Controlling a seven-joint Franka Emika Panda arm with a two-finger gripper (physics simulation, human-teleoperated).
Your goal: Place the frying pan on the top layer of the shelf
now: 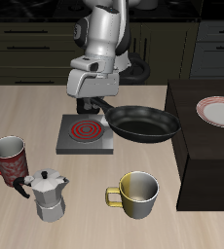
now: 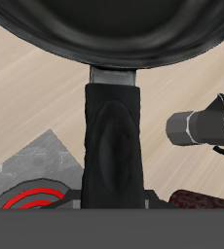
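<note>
Lighting: even, diffuse, moderately bright on the bench (image 1: 94,199); no single strong source evident. The cabinets behind are dim.

Shadows: soft, faint, close under each item; no darker patch lies beneath the frying pan (image 1: 141,124).

Glare: a pale sheen runs along the frying pan's rim; the moka pot (image 1: 48,193) and the metal cup (image 1: 135,192) carry bright highlights. In the wrist view, broad grey reflections cross the pan's inside (image 2: 124,29).

Sharpness: exterior view low in resolution, edges stepped, fine detail lost. Wrist view crisp overall, with a flat grey band along one edge.

Distortion: none noticeable at the edges.
</note>
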